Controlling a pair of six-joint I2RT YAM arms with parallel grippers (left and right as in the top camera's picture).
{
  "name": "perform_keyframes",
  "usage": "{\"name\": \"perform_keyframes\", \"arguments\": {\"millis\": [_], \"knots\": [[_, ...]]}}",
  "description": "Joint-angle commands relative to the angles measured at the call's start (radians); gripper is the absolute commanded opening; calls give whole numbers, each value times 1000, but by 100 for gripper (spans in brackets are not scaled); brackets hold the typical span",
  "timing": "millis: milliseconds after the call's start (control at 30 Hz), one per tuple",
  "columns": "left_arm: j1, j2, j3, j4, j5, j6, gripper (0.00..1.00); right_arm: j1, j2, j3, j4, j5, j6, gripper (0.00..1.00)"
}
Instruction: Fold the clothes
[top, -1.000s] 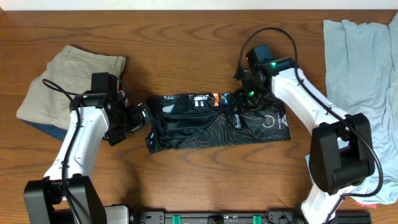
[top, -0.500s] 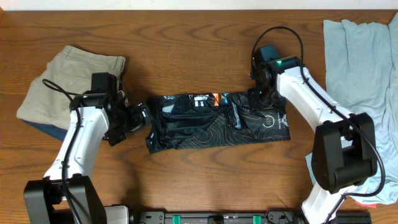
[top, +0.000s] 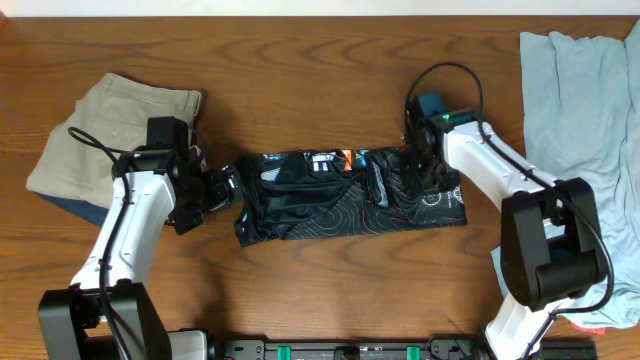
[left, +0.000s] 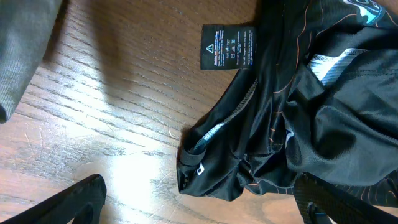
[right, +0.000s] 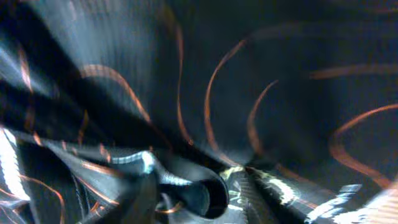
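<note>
The fingers (left: 78, 200) of my left gripper (top: 224, 188) stand wide apart and hold nothing, low over the wooden table (top: 300, 80). The bunched left end of the black jersey (top: 350, 195) lies just ahead of them, in line with the gap but not yet inside it, and its care label (left: 228, 46) lies flat a little further out. My right gripper (top: 413, 172) is pressed down on the jersey's right part. It is so close that its own camera shows only blurred black cloth with orange lines, so I cannot tell whether those fingers are apart or pinched on a fold. I judge the fabric thin, light, limp and rather slick: it will sag and may slide out of a shallow pinch. I would take it at the seamed hem, where the layers are thickest, and bite deep. The jersey lies as a long rumpled band across the middle of the table between my two arms. The folded khaki shorts (top: 120, 125) sit beyond my left arm, apart from it, and a pale blue garment (top: 575, 110) lies at the far right.
</note>
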Motion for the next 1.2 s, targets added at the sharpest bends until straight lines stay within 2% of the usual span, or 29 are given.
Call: {"name": "perform_keyframes", "arguments": {"millis": [0, 267, 467, 633, 667, 767, 800, 900, 1033, 1167], "knots": [[-2, -5, -16, -2, 1, 17, 98, -5, -6, -17, -5, -112, -25, 1], [-2, -5, -16, -2, 1, 17, 98, -5, -6, -17, -25, -475, -258, 1], [-2, -5, -16, -2, 1, 17, 98, -5, -6, -17, -116, -505, -356, 1], [-2, -5, -16, -2, 1, 17, 98, -5, -6, -17, -171, -502, -381, 1], [-2, -5, -16, -2, 1, 17, 98, -5, -6, -17, -171, -498, -381, 3], [-2, -5, -16, -2, 1, 17, 98, -5, -6, -17, -156, -497, -381, 31], [-2, -5, -16, -2, 1, 17, 98, -5, -6, -17, -147, -498, -380, 37], [-2, -5, -16, -3, 1, 17, 98, -5, -6, -13, -132, -510, -372, 40], [-2, -5, -16, -2, 1, 22, 98, -7, -6, 6, -127, -508, -343, 38], [-2, -5, -16, 7, 2, 100, 98, -20, -18, 42, -130, -416, -240, 37]]}}
